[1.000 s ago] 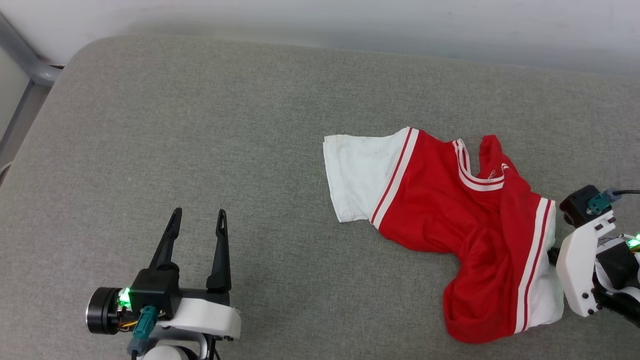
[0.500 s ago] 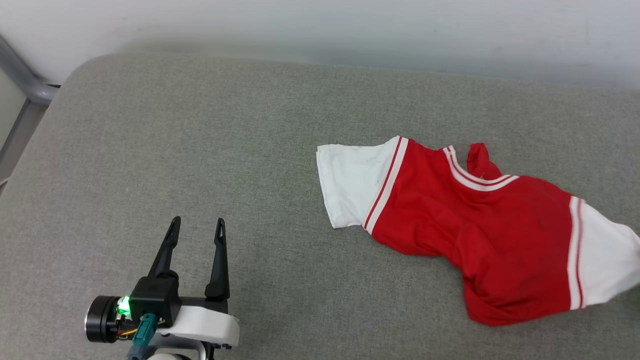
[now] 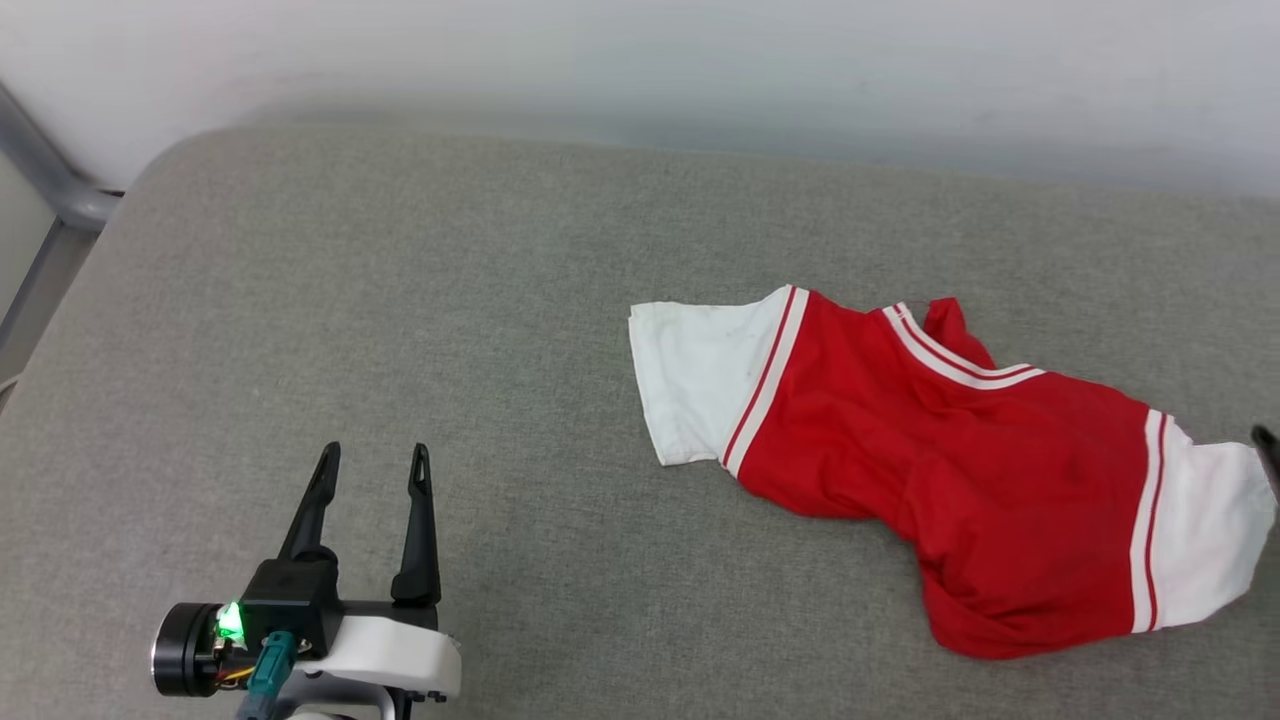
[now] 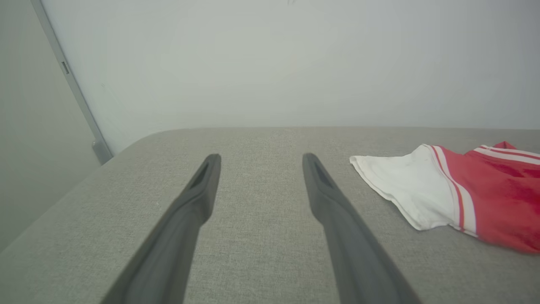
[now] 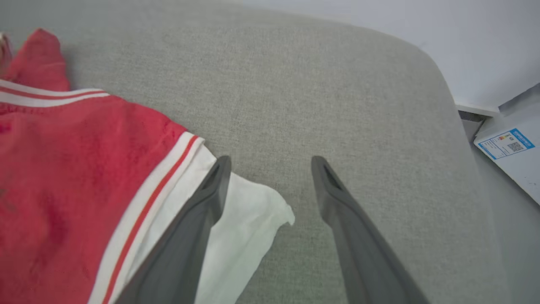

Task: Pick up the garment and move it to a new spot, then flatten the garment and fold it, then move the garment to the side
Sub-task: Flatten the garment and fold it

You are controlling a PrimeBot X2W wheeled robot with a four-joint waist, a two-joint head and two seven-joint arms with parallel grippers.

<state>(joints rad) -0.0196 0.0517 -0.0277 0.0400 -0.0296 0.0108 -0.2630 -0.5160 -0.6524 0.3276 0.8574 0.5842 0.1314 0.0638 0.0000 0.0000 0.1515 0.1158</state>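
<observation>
The garment (image 3: 950, 470) is a red jersey with white sleeves and striped trim. It lies spread sideways on the right half of the grey cushion (image 3: 400, 300), body rumpled. My right gripper (image 5: 272, 160) is open just above the tip of the right white sleeve (image 5: 249, 211), gripping nothing; its left finger crosses over that sleeve. One of its dark fingertips (image 3: 1268, 442) shows at the right edge of the head view. My left gripper (image 3: 375, 452) stands open and empty at the lower left, well clear of the left sleeve (image 4: 405, 185).
The cushion's rounded right edge (image 5: 455, 126) drops to a floor where a white box with a blue label (image 5: 506, 147) lies. A grey metal post (image 3: 50, 180) stands at the back left. A pale wall (image 3: 640, 60) runs along the cushion's far side.
My right gripper pulled the right sleeve out to the right, stretching the bunched jersey wider, then opened and let go. The left gripper stayed open; the head view shifted slightly.
</observation>
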